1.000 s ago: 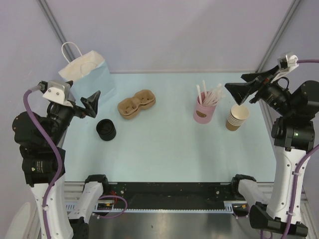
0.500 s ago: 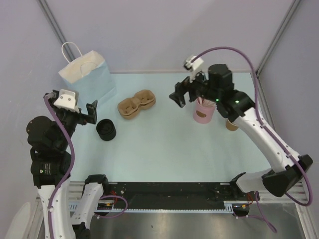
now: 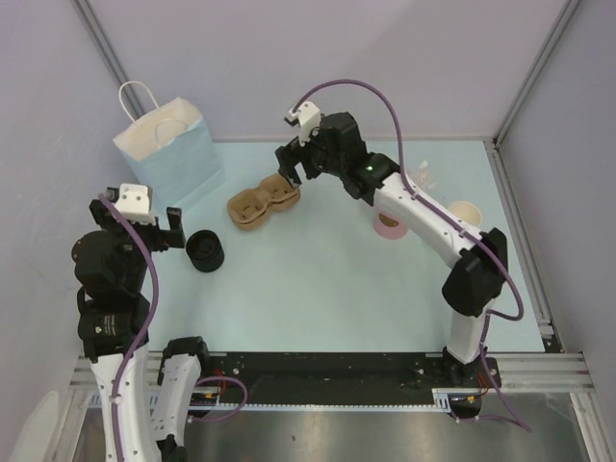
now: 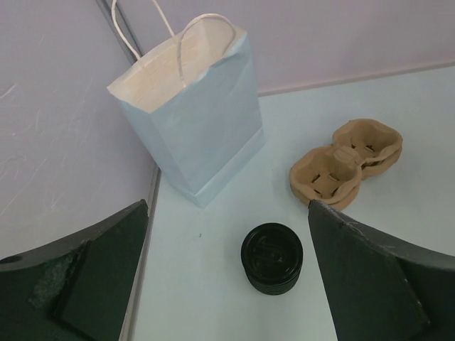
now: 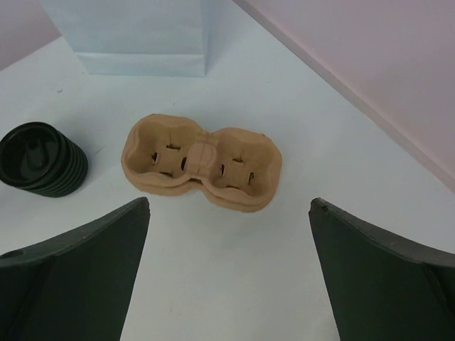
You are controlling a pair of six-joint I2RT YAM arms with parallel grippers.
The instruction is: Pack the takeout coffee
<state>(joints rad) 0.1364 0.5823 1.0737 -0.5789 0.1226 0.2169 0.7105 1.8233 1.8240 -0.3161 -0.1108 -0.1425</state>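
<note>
Visitor: Where is the coffee to pack? I see no cup standing alone.

Technician: I also see none. Well to the right of the pulp cup carrier (image 3: 264, 203), half behind the right arm, there is a tan cup rim (image 3: 465, 212). One cup or several nested, I cannot tell from here. The stack of black lids (image 4: 271, 257) stands left of the carrier and closer to the arm bases, with a small gap between them.

Visitor: And the claws?

Technician: Both are released. The right gripper (image 5: 229, 204) hangs above the carrier, fingers far apart, nothing in them. The left gripper (image 4: 227, 213) is the same, wide and holding nothing. It is left of the carrier and points nearly level toward the lids.

Visitor: So which arm takes what?

Technician: I think the left arm is nearer for the lids. They lie straight ahead of it, between its two fingers. The carrier lies under the right claw, and its long axis runs from finger to finger. To my eye the wrist must turn, or take one end only, because the long side looks too wide. The blue paper bag (image 3: 171, 149) stands behind the carrier, to the left, upright and open on top.
</note>
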